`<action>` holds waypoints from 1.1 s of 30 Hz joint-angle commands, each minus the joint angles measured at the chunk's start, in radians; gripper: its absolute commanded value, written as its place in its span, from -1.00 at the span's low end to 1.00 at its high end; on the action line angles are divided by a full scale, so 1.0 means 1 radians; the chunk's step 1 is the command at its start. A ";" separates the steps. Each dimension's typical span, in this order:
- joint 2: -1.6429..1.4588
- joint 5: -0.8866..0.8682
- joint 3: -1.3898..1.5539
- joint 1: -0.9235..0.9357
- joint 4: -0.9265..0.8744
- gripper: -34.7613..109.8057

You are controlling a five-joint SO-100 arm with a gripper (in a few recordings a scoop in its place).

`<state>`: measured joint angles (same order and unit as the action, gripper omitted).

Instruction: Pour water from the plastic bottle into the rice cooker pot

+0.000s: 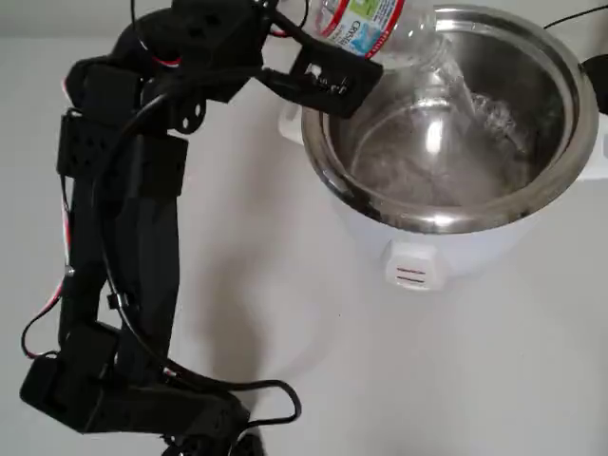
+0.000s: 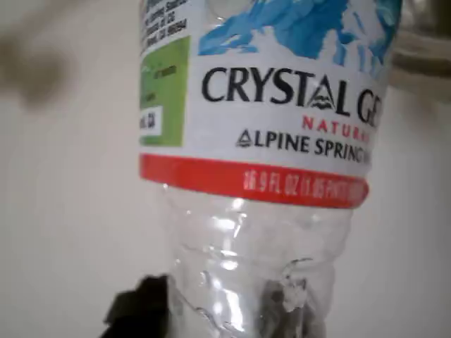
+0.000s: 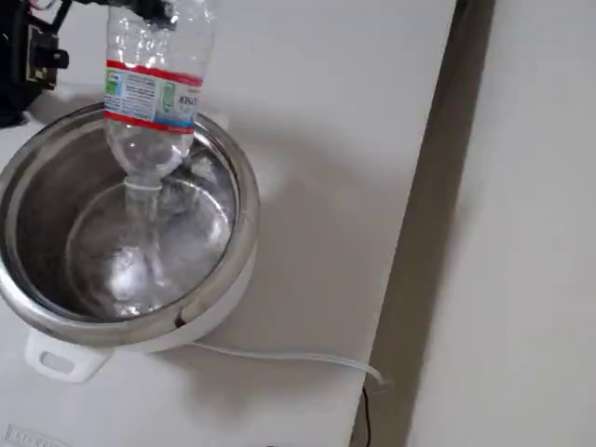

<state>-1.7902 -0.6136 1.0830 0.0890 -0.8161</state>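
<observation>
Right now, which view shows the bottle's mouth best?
The fixed view: the bottle hangs mouth-down over the pot, neck plainly visible. Overhead shows its neck blurred against the steel; the wrist view shows label and ribbed body.

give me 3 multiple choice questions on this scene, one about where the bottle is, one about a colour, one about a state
1. Where is the plastic bottle?
A. lying on the table
B. held over the rice cooker pot
C. standing beside the cooker

2. What colour is the band at the label's edge nearest the gripper?
A. red
B. yellow
C. black

3. How is the bottle oriented?
A. upright
B. on its side
C. tipped mouth down

Answers:
1 B, the fixed view shows it above the pot's opening.
2 A, a red stripe shows in the wrist view.
3 C, its neck points into the pot, with water streaming, while the gripper holds it.
</observation>
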 commanded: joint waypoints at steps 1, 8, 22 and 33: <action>-0.031 -0.025 -0.098 0.025 -0.012 -0.34; -0.035 -0.066 -0.098 0.041 -0.040 -0.34; -0.043 -0.138 -0.098 0.054 -0.083 -0.34; -0.044 -0.172 -0.097 0.058 -0.100 -0.34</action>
<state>-1.7917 -0.7747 1.0630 0.1304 -0.9081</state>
